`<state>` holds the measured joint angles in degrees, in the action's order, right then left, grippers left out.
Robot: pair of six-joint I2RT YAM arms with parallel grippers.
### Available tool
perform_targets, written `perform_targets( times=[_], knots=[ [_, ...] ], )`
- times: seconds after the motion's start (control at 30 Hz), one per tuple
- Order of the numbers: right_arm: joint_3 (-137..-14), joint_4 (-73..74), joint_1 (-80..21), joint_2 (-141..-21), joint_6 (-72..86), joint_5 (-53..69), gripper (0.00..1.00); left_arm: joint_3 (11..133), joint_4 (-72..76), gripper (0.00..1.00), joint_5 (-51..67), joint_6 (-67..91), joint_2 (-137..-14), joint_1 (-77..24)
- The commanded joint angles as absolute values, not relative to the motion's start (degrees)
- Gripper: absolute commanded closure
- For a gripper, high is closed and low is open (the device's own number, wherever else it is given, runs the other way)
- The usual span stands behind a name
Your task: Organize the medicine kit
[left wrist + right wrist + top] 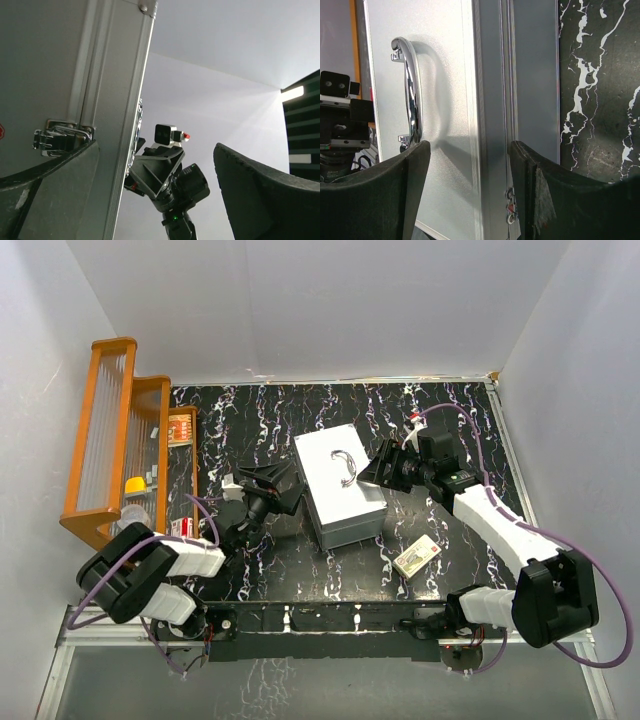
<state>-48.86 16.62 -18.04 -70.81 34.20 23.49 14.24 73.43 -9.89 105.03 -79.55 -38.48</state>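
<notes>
A: Currently, item 1, medicine kit: where?
B: Closed, between the 2 hands. Left hand released; right hand spread, astride its edge. Step: opening, seemingly. Next: catch the rim, lift.

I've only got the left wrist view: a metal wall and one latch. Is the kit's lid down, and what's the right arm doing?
Observer: Lid is down on the medicine kit; its handle faces up.
Operator: And the other side?
Observer: The right gripper is on the kit's opposite side, fingers apart, the kit's upper edge between them.
Operator: Anything loose nearby?
Observer: One small box lies on the table, right of the kit's near corner.
</notes>
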Motion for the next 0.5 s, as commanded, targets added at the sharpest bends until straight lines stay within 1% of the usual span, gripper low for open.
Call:
perform_targets(
  times=[0.0, 0.13, 0.47],
  knots=[
    [-48.2, 15.4, -18.8, -71.3, 33.2, 24.3, 0.38, 15.7, 79.2, 0.01, -8.6, 104.5, -81.7, -38.8],
    [-47.9, 15.2, -18.8, -71.6, 33.1, 24.6, 0.38, 15.1, 76.9, 0.01, -8.4, 103.4, -80.0, -38.8],
    [-48.1, 14.9, -18.8, -72.1, 33.0, 24.3, 0.38, 15.8, 60.3, 0.01, -8.8, 96.4, -67.0, -38.7]
  ],
)
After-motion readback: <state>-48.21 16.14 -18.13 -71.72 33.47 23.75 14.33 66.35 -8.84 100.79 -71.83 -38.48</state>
